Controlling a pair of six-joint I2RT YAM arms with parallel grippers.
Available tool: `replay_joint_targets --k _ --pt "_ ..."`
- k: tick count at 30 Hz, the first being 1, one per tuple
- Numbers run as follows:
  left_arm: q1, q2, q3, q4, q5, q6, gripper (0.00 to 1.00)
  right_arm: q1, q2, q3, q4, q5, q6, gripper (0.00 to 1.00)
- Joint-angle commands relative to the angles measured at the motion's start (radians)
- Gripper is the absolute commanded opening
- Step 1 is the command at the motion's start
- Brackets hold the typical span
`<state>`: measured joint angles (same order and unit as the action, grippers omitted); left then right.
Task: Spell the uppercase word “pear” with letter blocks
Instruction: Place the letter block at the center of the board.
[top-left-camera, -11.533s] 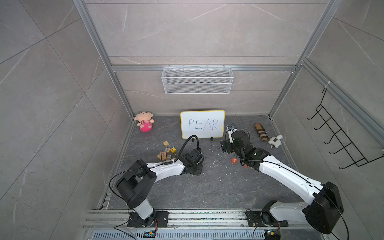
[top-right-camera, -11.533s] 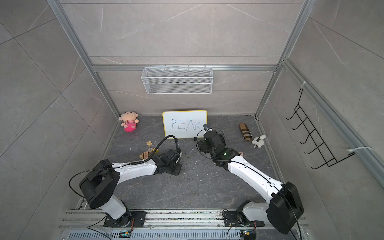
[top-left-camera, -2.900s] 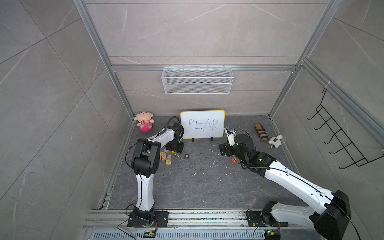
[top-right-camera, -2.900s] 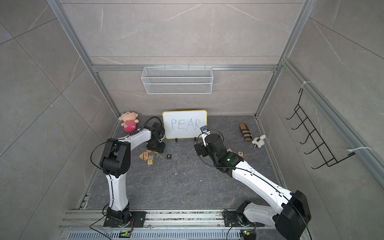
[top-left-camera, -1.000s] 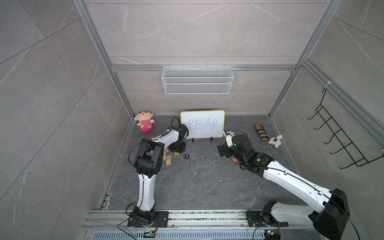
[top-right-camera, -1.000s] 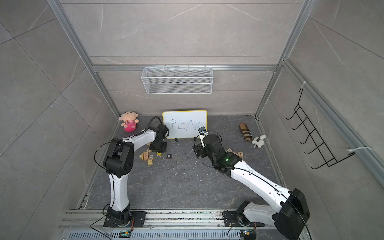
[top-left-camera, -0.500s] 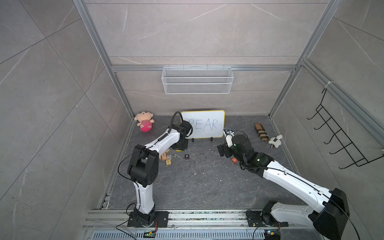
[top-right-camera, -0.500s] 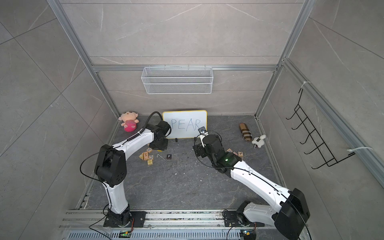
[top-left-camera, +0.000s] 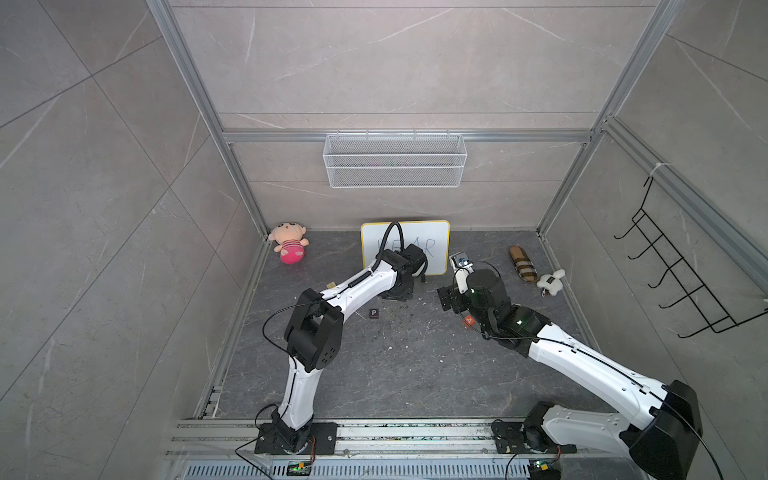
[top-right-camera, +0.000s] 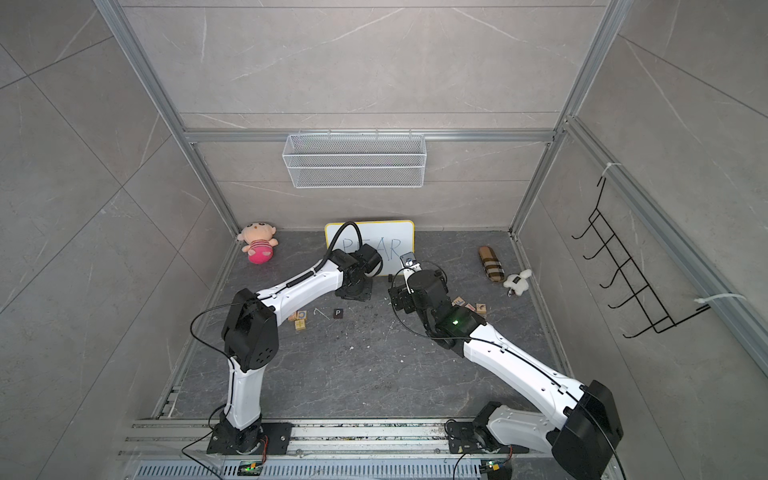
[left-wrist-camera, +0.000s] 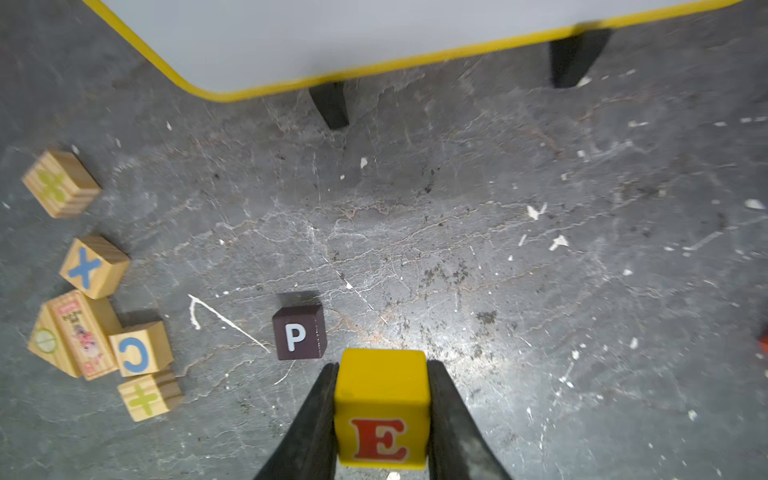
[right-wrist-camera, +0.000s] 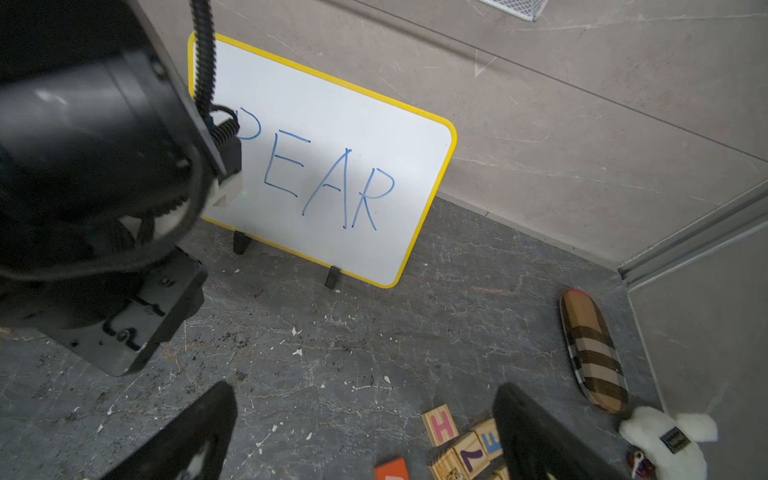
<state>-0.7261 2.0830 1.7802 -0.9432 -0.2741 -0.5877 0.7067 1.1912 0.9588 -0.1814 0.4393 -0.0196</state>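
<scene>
Item: yellow wooden cube with red E (left-wrist-camera: 381, 399), pinched in left tool (left-wrist-camera: 382, 368); best set flat, E upward, just right of black P cube (top-left-camera: 374, 312) in a top view; right tool (right-wrist-camera: 363, 388) spread wide, empty.

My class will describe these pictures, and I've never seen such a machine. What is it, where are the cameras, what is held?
Two white robot arms stand on a rail, each ending in a claw. Two pictures look down from overhead; the other two come from cameras on the wrists. The left claw grips a yellow E block near a black P block on the grey floor. The right claw is open and empty. An orange A block, wooden letter blocks and a plush doll lie around, and a whiteboard reads PEAR.
</scene>
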Motion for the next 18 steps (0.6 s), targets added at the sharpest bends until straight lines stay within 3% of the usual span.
replay_joint_targets --k 1,18 --pt "0.002 0.042 0.011 -0.038 0.041 -0.068 0.11 0.006 -0.028 -0.015 0.016 0.032 -0.007 0.99" --pt "-0.004 0.109 -0.062 0.044 0.087 -0.128 0.07 0.005 -0.019 -0.015 0.02 0.018 -0.005 0.99"
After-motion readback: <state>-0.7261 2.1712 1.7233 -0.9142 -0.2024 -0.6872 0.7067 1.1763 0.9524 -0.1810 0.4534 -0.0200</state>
